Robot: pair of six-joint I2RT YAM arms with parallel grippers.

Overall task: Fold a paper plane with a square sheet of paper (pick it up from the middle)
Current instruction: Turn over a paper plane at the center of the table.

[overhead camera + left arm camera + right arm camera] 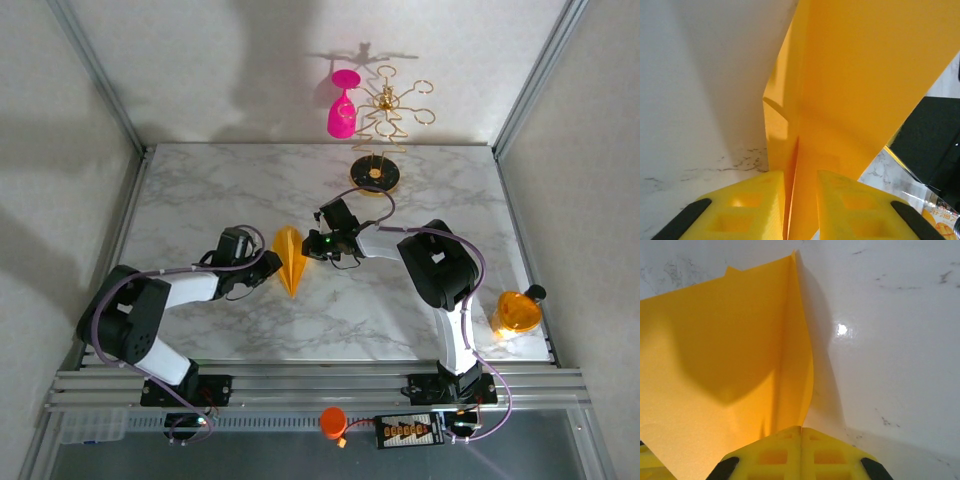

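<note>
The paper plane (291,258) is a narrow pointed dart of orange-yellow paper with a centre ridge, lying mid-table with its point toward the near edge. My left gripper (272,262) meets it from the left. In the left wrist view the paper (855,75) stands up between the yellow fingers (755,200) of that gripper (800,174), whose jaws are slightly apart around the fold. My right gripper (308,247) reaches it from the right. In the right wrist view its jaws (801,427) are pressed together, pinching the paper's (715,350) edge.
A pink wine glass (342,112) hangs on a gold stand (385,105) whose round base (375,175) sits at the back of the marble table (200,190). A round orange translucent disc (517,312) stands near the right edge. The right arm's black body (930,140) is close beside the paper.
</note>
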